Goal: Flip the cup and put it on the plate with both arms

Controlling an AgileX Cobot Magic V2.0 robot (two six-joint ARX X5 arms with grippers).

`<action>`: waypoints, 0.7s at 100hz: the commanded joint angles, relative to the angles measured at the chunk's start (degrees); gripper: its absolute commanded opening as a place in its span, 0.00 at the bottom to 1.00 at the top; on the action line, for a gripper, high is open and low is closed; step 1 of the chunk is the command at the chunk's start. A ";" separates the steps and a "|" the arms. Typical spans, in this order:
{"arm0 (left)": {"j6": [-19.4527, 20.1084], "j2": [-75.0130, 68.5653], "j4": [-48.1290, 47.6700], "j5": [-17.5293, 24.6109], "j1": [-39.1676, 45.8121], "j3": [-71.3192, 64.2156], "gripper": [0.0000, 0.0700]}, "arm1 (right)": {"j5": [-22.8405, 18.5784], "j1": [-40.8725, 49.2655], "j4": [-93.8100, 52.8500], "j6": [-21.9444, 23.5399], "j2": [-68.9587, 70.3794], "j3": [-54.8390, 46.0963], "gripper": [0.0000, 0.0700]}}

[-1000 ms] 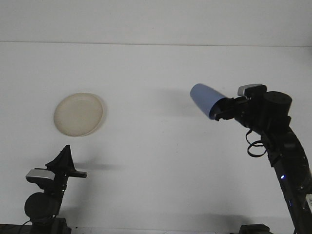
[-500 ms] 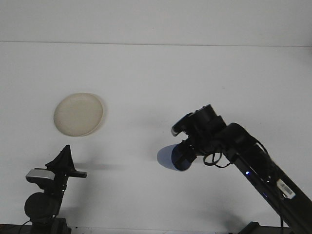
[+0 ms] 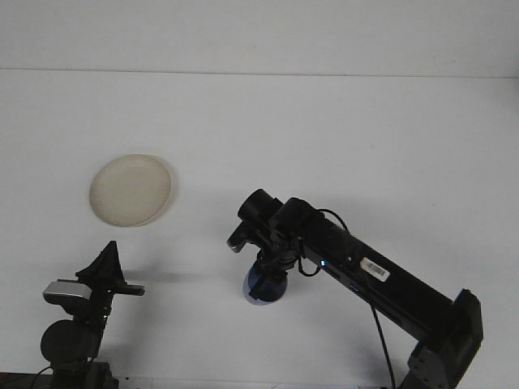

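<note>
Swinging down from the upper right of the frame over the last second, the right arm has carried the blue cup (image 3: pixel 266 285) to the lower middle, where it now sits on or just above the desk (image 3: pixel 324 121), wide end up. A second ago it hung in the air, lying sideways, so the flip looks largely done. The right gripper (image 3: pixel 272 267) points straight down onto the cup with its jaws closed on it, the arm stretched low from the lower right corner. The plate (image 3: pixel 130 190) lies well apart at the left, unmoved. The left gripper (image 3: pixel 108 261) waits unmoved at the lower left, its jaws closed and empty.
</note>
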 commanded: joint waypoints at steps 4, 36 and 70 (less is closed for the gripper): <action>-0.24 -0.07 0.85 0.07 -0.09 -1.03 0.02 | 1.42 1.66 -0.44 -0.63 3.08 1.36 0.00; -0.24 -0.07 0.85 0.07 -0.09 -1.03 0.02 | 1.25 3.19 -0.59 -1.11 5.46 1.36 0.15; -3.65 -0.07 0.94 0.07 -0.09 -1.03 0.02 | 1.18 2.43 -4.98 -2.08 4.52 11.06 0.53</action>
